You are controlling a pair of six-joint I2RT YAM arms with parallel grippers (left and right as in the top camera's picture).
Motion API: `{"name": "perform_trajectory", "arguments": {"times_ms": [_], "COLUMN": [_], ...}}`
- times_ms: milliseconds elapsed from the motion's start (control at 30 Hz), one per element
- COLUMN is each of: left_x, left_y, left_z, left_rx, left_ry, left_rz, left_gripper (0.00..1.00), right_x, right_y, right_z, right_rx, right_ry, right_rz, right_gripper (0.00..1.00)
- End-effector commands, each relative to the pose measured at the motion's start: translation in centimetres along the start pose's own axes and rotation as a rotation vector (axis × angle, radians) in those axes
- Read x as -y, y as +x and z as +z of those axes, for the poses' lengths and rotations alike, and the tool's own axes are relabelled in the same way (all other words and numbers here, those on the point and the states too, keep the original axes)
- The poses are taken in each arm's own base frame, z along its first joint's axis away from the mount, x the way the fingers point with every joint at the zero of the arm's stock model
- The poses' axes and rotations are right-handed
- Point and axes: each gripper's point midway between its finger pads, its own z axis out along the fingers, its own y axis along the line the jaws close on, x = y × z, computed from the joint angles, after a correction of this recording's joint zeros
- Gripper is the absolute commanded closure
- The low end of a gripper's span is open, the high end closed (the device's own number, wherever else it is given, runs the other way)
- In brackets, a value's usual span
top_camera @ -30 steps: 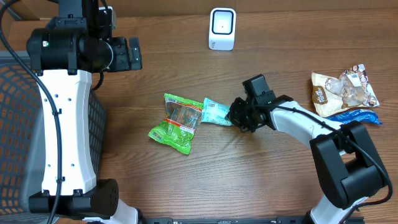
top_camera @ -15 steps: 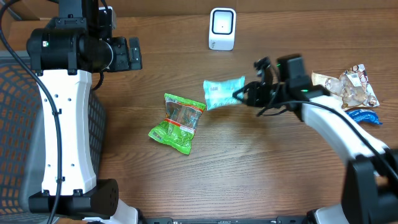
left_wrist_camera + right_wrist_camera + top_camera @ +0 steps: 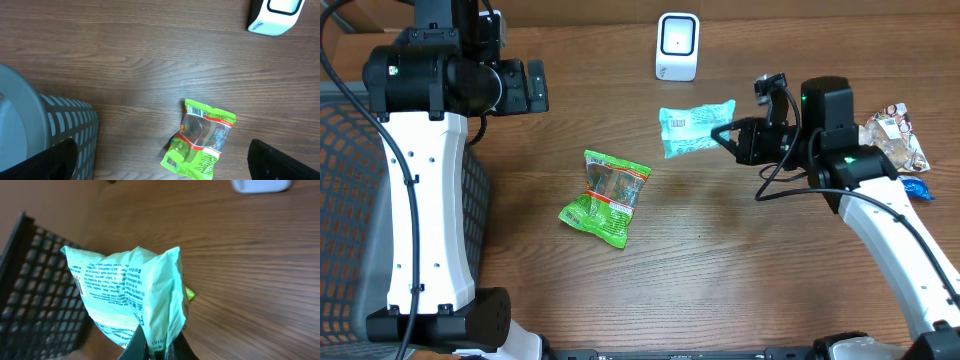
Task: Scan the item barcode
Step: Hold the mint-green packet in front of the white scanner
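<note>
My right gripper (image 3: 728,134) is shut on the edge of a mint-green packet (image 3: 695,127) and holds it off the table, just in front of the white scanner (image 3: 677,46). In the right wrist view the packet (image 3: 130,290) hangs printed side up, pinched between the jaws of my right gripper (image 3: 156,347), with the scanner (image 3: 260,185) at the top edge. A bright green packet (image 3: 605,197) lies flat on the table at centre-left. My left gripper (image 3: 162,162) stands open high above the table, holding nothing.
A dark mesh basket (image 3: 350,200) stands at the left edge, also seen as the basket (image 3: 60,130) in the left wrist view. A brown-and-white snack bag (image 3: 875,145) and a blue packet (image 3: 900,187) lie at the far right.
My right gripper has lifted the mint-green packet from beside the green packet and carried it up and to the right, toward the scanner. The left arm has not moved.
</note>
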Motion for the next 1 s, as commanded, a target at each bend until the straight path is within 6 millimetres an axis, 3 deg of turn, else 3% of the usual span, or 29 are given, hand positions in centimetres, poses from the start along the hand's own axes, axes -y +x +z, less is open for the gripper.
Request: {"name": "perform_trajectory", "arguments": {"times_ms": [0, 100, 233, 467, 733, 967], "left_x": [-0.3, -0.3, -0.3, -0.3, -0.3, -0.3], "left_y": [-0.4, -0.4, -0.4, -0.4, -0.4, -0.4], "left_z": [-0.7, -0.7, -0.7, -0.7, -0.7, -0.7], "left_rx": [0.025, 0.025, 0.025, 0.025, 0.025, 0.025], "left_ry": [-0.010, -0.010, -0.010, -0.010, -0.010, -0.010], "left_rz": [0.015, 0.015, 0.015, 0.015, 0.015, 0.015], "left_gripper": [0.00, 0.00, 0.00, 0.00, 0.00, 0.00], "right_x": [1.3, 3.7, 3.9, 2.6, 5.3, 6.2], "right_y": [-2.6, -3.7, -5.7, -9.1, -14.0, -15.7], "right_z": [-1.2, -1.4, -1.3, 2.2, 3.3, 6.2], "right_rx": [0.116, 0.194, 0.285, 0.377, 0.508, 0.590], "right_ry": [0.167, 0.398, 0.604, 0.696, 1.031, 1.136], "right_rz": [-0.022, -0.090, -0.292, -0.646, -0.999, -1.197], "right_gripper": [0.96, 0.96, 0.96, 0.96, 0.96, 0.96]}}
